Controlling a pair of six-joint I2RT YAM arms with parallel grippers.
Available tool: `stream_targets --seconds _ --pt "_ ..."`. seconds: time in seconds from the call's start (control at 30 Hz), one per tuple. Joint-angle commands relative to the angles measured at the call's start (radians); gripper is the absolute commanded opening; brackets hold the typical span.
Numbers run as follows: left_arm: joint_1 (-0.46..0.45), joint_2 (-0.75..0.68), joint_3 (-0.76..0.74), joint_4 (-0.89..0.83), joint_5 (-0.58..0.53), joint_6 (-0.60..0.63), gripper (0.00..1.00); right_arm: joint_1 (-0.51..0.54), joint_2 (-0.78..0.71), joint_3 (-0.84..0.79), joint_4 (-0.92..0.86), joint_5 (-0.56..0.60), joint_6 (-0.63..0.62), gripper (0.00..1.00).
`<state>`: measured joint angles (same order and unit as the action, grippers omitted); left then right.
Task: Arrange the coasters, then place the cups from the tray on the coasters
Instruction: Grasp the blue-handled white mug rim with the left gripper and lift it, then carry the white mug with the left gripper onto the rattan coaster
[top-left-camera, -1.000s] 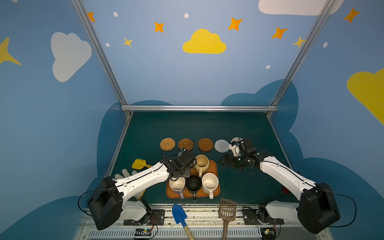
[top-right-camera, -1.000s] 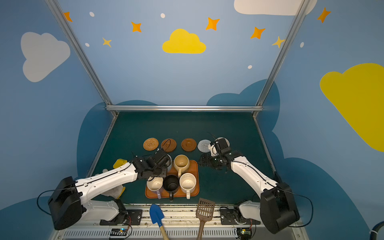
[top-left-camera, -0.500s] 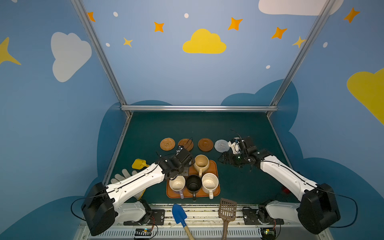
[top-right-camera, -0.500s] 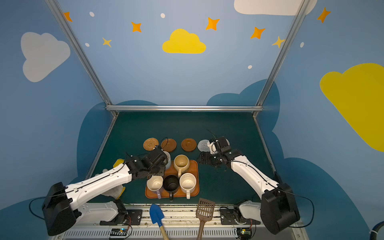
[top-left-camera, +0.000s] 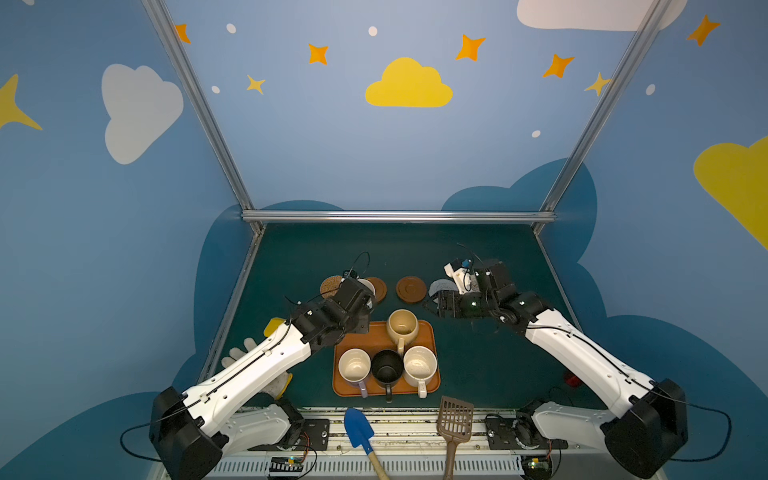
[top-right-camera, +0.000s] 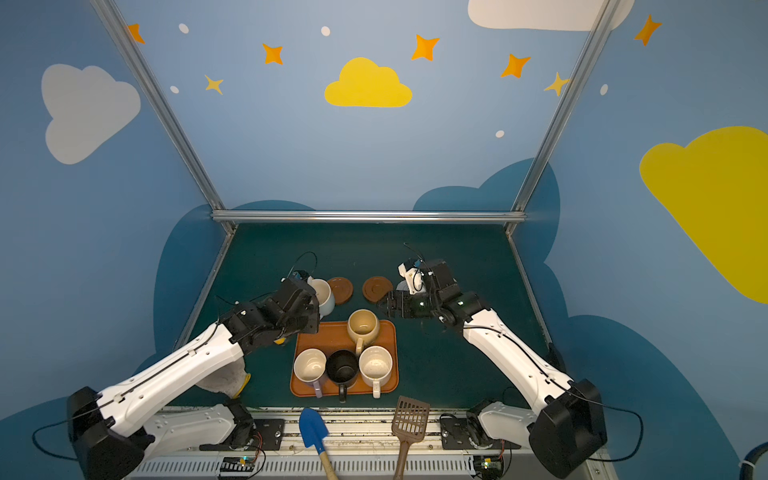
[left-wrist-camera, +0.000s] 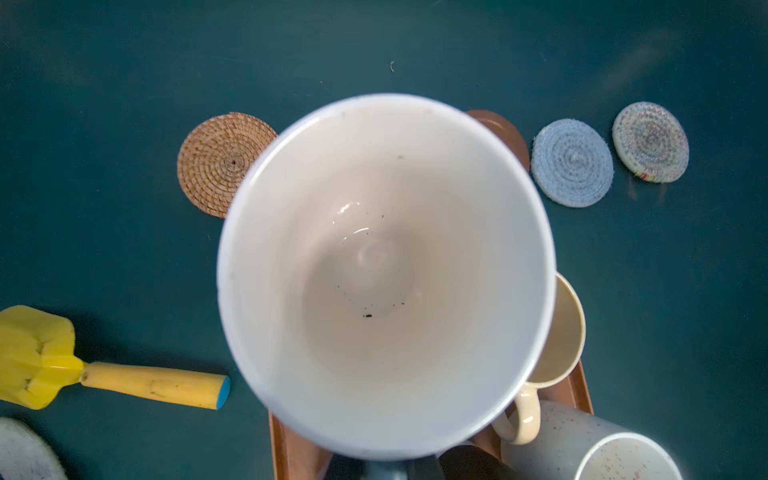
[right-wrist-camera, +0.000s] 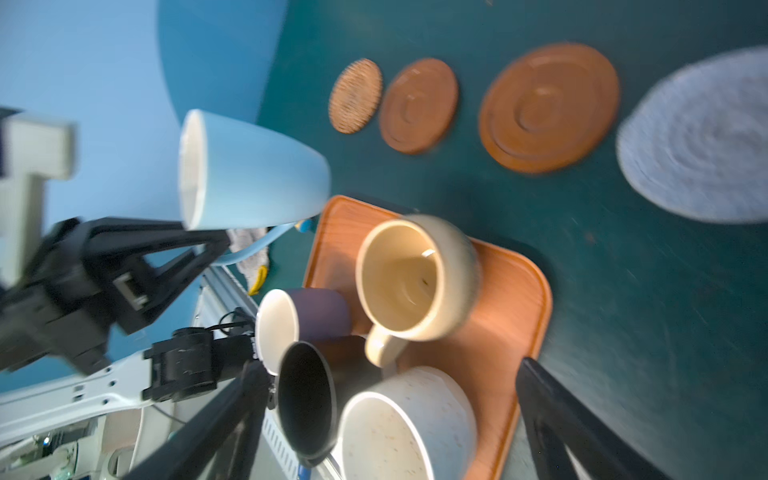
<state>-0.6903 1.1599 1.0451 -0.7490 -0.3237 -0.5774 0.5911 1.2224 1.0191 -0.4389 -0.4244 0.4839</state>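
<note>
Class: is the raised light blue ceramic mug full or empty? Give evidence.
Empty: the left wrist view looks into the light blue ceramic mug, showing a bare cream bottom.

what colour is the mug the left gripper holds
Light blue mug, cream inside; shows best in the right wrist view.

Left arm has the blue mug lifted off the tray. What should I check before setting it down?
1. Grip: left claw is shut on the handle of the blue mug: ok.
2. Mug roughly upright, mouth up: ok.
3. Mug centred over one coaster: it hangs near the woven coaster and the nearest brown coaster; which one it is over: cannot tell.
4. Landing spots free, no coaster carries a mug: ok.
5. Right claw is open, beside the grey coaster and clear of the mug: ok.
</note>
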Motion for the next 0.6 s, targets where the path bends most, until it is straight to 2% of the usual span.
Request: stream_targets --seconds 0.0,0.3,0.57 --pt "0.074 -0.009 0.047 0.021 0.031 0.084 0.04 0.029 0.013 0.047 0.009 -0.002 -0.005 0.93" --pt "0.294 0.067 0.089 0.061 0.141 0.201 0.04 0.112 0.154 0.185 0.047 0.040 0.050 0.93" --pt "0.425 0.206 0.102 0.164 0.207 0.247 0.04 0.160 0.297 0.320 0.017 0.058 0.057 0.93"
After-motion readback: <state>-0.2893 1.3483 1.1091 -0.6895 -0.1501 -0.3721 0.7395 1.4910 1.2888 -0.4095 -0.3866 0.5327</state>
